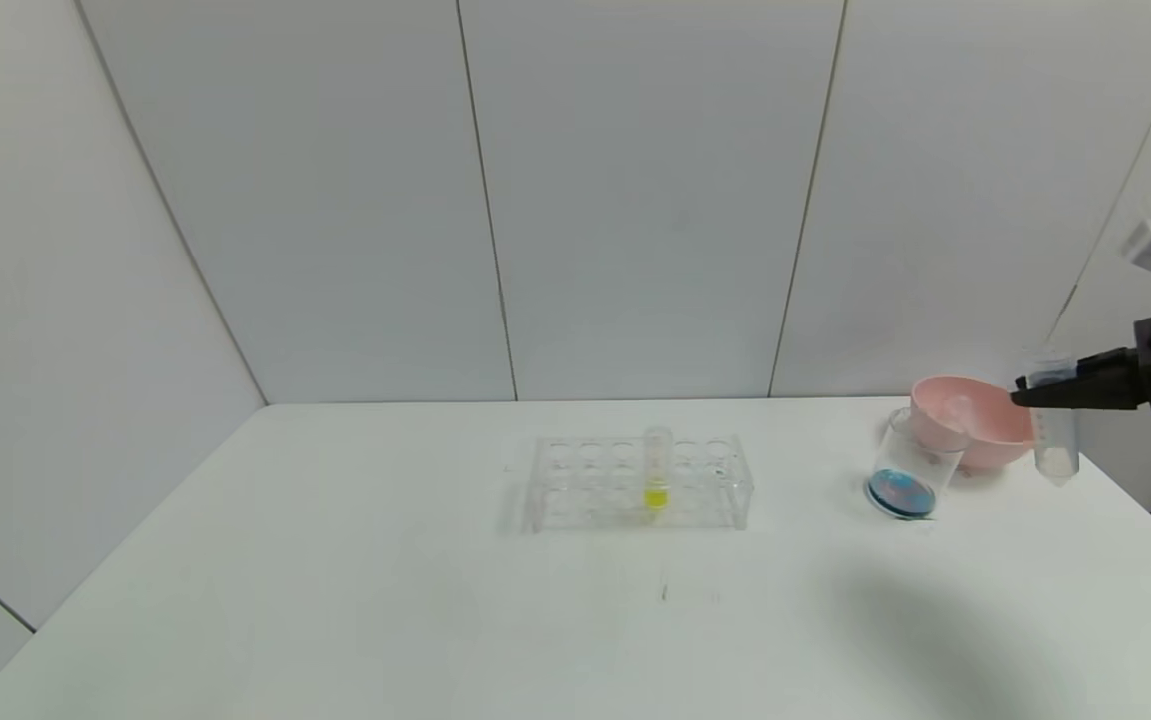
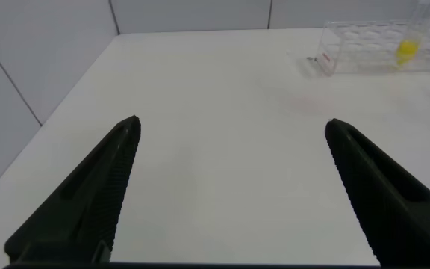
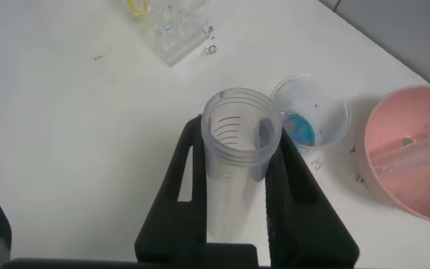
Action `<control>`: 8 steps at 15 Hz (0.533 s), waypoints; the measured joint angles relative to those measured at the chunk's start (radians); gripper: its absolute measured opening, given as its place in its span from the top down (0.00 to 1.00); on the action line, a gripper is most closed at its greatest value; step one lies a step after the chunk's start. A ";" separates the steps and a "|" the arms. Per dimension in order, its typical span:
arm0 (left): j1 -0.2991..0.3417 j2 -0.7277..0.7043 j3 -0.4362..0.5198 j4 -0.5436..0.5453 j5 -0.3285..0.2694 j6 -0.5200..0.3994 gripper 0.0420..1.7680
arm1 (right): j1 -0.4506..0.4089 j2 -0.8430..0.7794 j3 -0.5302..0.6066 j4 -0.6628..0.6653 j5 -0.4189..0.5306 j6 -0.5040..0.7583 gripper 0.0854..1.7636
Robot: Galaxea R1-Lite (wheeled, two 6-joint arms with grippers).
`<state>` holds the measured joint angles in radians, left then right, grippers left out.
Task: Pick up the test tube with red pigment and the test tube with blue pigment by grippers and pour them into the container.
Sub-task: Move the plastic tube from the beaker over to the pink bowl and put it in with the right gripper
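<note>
Looks like we're past the halfway mark here. The container point(image 1: 910, 460), our clear beaker, already has blue liquid pooled in its bottom with some pinkish swirls mixed in, so we'd guess at least the blue pour is done, maybe the red too. Right behind the beaker and touching it sits the pink bowl point(image 1: 985, 425), with what looks like a clear tube lying inside.

Our right claw point(image 3: 237, 161) is clamped on an empty-looking clear test tube point(image 1: 1053, 430), held upright in the air just past the bowl, on the side away from the beaker. We can't tell which colour it carried, since nothing is left in it.

Well away from the beaker, the tube rack point(image 1: 640, 482) holds only the yellow tube point(image 1: 656, 468); no red or blue tube stands there.

Our left claw point(image 2: 230, 194) hangs wide apart with nothing in it, over bare surface point(image 1: 335, 600), far from the beaker.

What's probably left: ditch this tube, likely into the bowl.
</note>
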<state>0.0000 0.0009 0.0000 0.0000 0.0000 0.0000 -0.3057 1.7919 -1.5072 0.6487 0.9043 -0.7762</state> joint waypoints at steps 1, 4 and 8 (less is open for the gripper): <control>0.000 0.000 0.000 0.000 0.000 0.000 0.00 | -0.025 -0.036 0.094 -0.081 0.021 0.017 0.75; 0.000 0.000 0.000 0.000 0.000 0.000 0.00 | -0.103 -0.147 0.361 -0.417 0.047 0.124 0.75; 0.000 0.000 0.000 0.000 0.000 0.000 0.00 | -0.190 -0.266 0.661 -0.983 0.018 0.490 0.75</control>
<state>0.0000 0.0009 0.0000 0.0000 0.0000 0.0000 -0.4953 1.5255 -0.8462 -0.3343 0.9223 -0.2860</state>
